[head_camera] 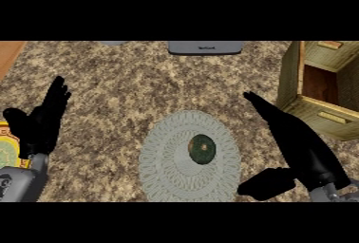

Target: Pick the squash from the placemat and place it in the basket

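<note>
Here you are looking steeply down on a speckled brown-and-cream granite counter that fills nearly the whole view, with a strip of orange wood showing past its far left corner. Near the counter's near edge, about midway across, lies a round, pale grey woven placemat, and the squash, dark green and oval, sits on it a little right of the mat's middle. At the counter's right edge stands the basket, a tan woven box with a dark brown interior, tilted in the view and well apart from the mat. A grey appliance with a small dark label is cut off at the far edge. At the left edge a yellow-rimmed object peeks out, mostly hidden by your left hand. That left hand rests open near the left edge, fingers straight and pointing away from you. Your right hand is open too, fingers straight and pressed together, pointing toward the far left, thumb spread out low; it lies just right of the mat, touching nothing you can see, between the squash and the basket.
</note>
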Action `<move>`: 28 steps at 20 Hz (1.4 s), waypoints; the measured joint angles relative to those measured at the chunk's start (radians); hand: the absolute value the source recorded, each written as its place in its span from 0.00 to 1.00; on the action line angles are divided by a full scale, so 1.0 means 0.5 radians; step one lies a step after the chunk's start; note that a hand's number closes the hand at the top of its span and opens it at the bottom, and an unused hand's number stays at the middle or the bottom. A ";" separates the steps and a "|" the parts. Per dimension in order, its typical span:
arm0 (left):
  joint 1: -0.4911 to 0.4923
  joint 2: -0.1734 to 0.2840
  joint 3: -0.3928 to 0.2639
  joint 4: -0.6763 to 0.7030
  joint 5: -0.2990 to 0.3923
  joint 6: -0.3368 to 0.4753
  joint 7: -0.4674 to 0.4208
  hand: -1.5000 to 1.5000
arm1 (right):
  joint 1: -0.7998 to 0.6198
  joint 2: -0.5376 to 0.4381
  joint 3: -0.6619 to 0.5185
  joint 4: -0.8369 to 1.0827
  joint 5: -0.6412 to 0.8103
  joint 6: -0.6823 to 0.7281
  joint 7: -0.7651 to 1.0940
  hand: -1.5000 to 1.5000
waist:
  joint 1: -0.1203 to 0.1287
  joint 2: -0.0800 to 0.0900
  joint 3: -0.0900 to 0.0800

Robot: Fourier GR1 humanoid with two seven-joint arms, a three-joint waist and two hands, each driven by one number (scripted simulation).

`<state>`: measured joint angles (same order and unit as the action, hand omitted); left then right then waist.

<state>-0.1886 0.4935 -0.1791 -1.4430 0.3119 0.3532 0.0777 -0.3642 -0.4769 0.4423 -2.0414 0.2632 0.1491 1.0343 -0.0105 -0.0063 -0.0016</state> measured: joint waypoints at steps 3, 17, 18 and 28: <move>-0.011 -0.055 0.016 0.017 -0.048 -0.023 0.009 0.50 | 0.046 0.083 -0.042 -0.029 0.067 -0.005 -0.018 0.00 | 0.009 0.006 0.002; -0.023 -0.183 0.183 0.016 -0.216 -0.172 0.063 0.50 | 0.420 0.423 0.029 0.281 0.521 -0.199 -0.573 0.00 | 0.021 0.012 0.004; -0.025 -0.186 0.187 -0.012 -0.235 -0.168 0.090 0.50 | 0.468 0.434 0.050 0.288 0.566 -0.233 -0.621 0.00 | 0.021 0.012 0.003; -0.024 -0.253 0.334 -0.017 -0.321 -0.309 0.124 0.50 | 0.549 0.661 0.093 0.533 0.863 -0.392 -0.886 0.00 | 0.021 0.012 0.003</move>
<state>-0.2005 0.3671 -0.0120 -1.4514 0.1514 0.1988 0.1395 -0.0898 -0.1466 0.4887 -1.7748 0.6945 -0.0468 0.5912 -0.0002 -0.0002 0.0000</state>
